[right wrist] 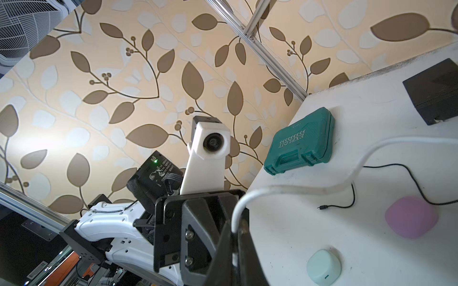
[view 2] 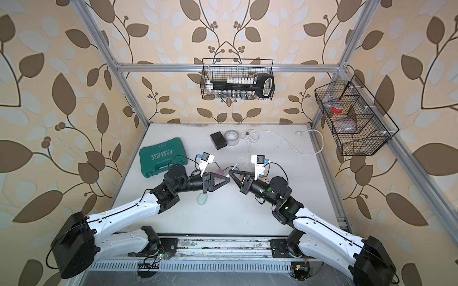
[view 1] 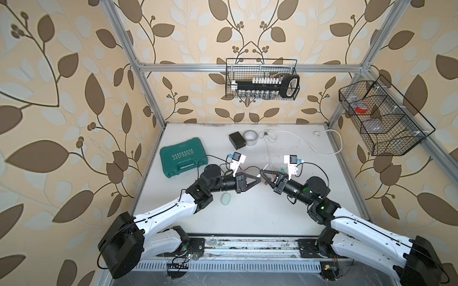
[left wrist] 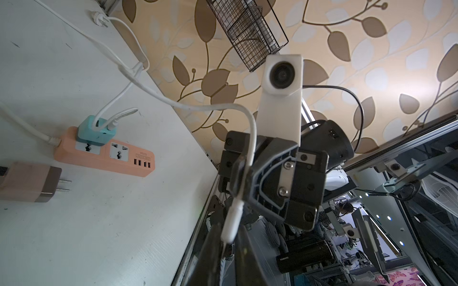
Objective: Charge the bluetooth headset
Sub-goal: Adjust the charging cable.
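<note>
The bluetooth headset, a mint-green rounded case (view 1: 226,198) (right wrist: 323,267), lies on the white table just in front of the left arm, untouched. My right gripper (view 1: 261,171) (right wrist: 238,227) is shut on a white charging cable (right wrist: 297,188) a short way behind its plug. That white plug (left wrist: 231,222) sticks out between the fingers of my left gripper (left wrist: 229,235) (view 1: 259,177), which is still part open. Both grippers meet tip to tip above the table's middle. The cable runs back to a teal charger (left wrist: 95,131) plugged into an orange power strip (left wrist: 104,158).
A pink rounded case (right wrist: 410,218) and a thin black cable's loose plug (right wrist: 322,207) lie behind the grippers. A green tool case (view 1: 183,157), black box (view 1: 238,140) and tape roll (view 1: 250,137) sit farther back. A brown adapter (left wrist: 27,182) lies by the strip. Wire baskets (view 1: 261,79) hang on the walls.
</note>
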`<state>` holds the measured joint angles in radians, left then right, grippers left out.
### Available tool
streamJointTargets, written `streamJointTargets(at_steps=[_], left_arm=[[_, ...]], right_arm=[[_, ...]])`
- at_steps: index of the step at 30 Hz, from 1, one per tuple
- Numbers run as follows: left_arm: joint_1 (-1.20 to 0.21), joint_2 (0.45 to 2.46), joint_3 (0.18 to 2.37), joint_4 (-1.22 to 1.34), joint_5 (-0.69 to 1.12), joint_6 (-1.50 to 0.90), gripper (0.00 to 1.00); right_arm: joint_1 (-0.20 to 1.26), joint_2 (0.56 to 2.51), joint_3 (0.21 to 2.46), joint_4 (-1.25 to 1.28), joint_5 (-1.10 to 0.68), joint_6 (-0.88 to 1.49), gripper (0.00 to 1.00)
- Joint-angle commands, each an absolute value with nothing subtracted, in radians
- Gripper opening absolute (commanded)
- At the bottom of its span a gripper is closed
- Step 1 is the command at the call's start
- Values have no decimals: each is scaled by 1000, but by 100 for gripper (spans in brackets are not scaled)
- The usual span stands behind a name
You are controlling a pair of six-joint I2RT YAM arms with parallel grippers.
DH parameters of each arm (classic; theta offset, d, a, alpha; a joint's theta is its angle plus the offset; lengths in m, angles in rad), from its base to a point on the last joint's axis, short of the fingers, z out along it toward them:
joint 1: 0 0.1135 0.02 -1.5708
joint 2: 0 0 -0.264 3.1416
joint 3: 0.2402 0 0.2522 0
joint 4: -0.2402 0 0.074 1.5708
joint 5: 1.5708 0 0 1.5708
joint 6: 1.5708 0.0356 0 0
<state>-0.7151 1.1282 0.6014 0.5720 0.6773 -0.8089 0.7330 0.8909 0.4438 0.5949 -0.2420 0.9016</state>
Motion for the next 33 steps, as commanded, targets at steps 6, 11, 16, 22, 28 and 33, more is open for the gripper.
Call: streamJointTargets(at_steps=[6, 11, 16, 22, 28, 33], left_arm=[[-724, 1098, 647, 595, 677, -784, 19], [-724, 1109, 660, 596, 701, -782, 4], [-723, 1099, 664, 547, 689, -758, 0], [-684, 1043, 698, 302, 675, -667, 0], [-633, 1017, 775, -48, 693, -519, 0], [-630, 1058, 894, -365, 724, -380, 0]], right_arm=[[733, 862, 417, 612, -239, 913, 7], [733, 861, 415, 610, -240, 913, 8], [732, 850, 420, 550, -236, 901, 33], [728, 719, 438, 231, -219, 793, 50], [729, 535, 472, -163, -142, 657, 55], [729, 587, 625, -336, -181, 474, 56]])
